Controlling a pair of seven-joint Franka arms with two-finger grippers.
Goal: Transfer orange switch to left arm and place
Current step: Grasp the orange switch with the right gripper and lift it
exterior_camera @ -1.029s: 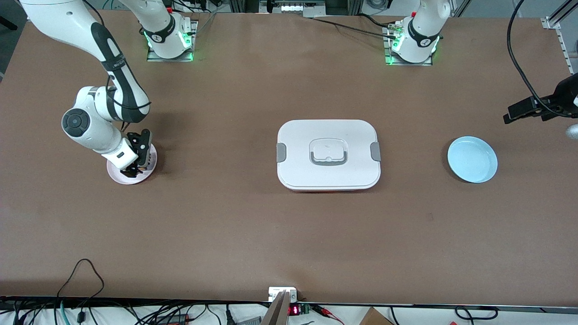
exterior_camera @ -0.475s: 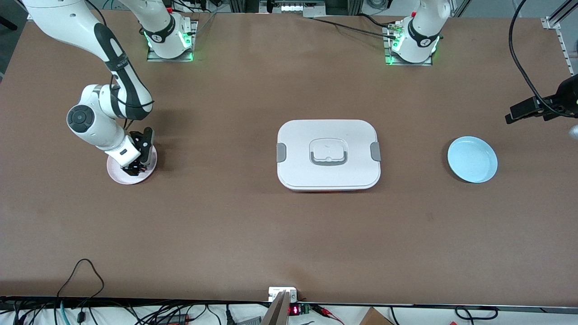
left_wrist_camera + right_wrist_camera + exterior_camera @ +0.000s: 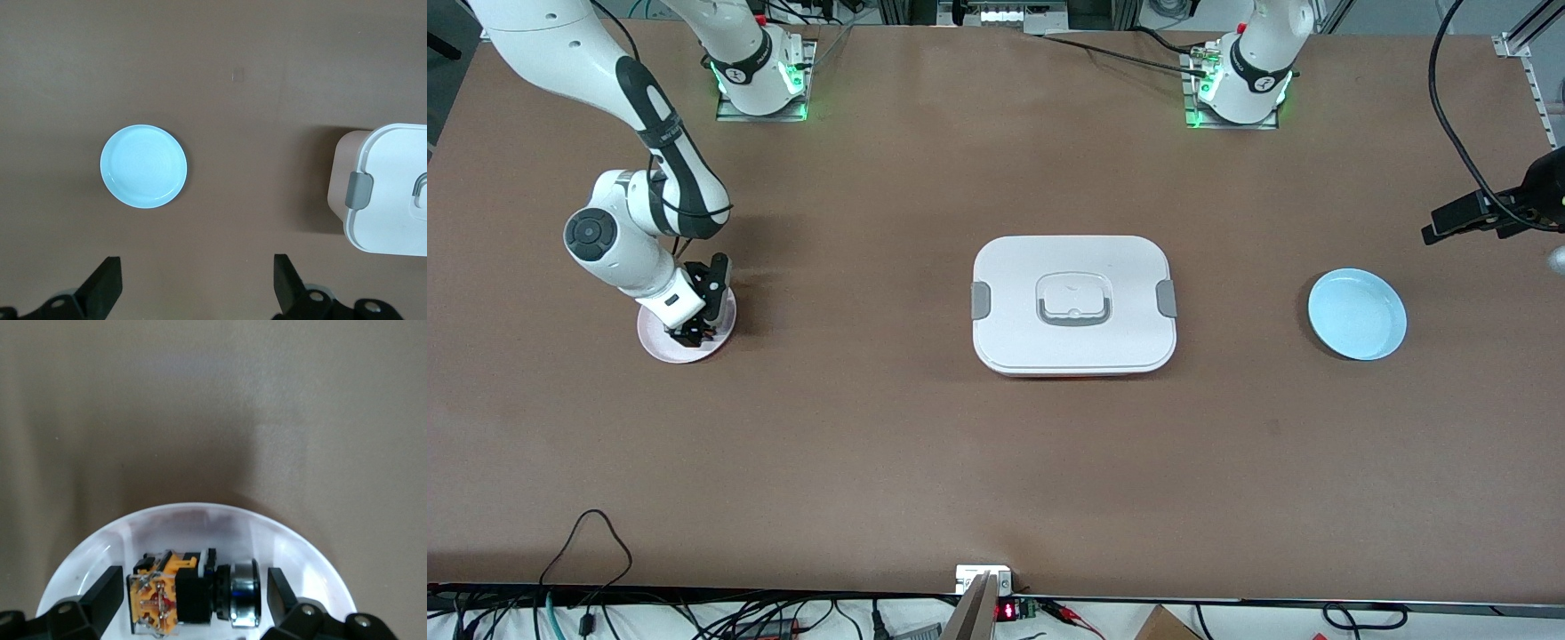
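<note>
Right gripper (image 3: 193, 593): down in the pink plate (image 3: 660, 342), fingers straddling the orange switch (image 3: 190, 592), not clamped yet.
Orange switch: lying on its side in that plate; looks light, rigid, with a slick metal collar, so the squarer body seems the safer hold.
Box (image 3: 1073, 304): mid-worktop (image 3: 925, 462).
Blue plate (image 3: 1357, 314): empty.
Left gripper (image 3: 193, 287): waiting wide open, high over the worktop beside the blue plate.

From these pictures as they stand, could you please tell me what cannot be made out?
- Front view: the orange switch on the pink plate is hidden by the right gripper.
- Right wrist view: the switch's cap colour cannot be seen; it lies sideways between the fingers.
- Front view: the left gripper is cut off by the edge.
</note>
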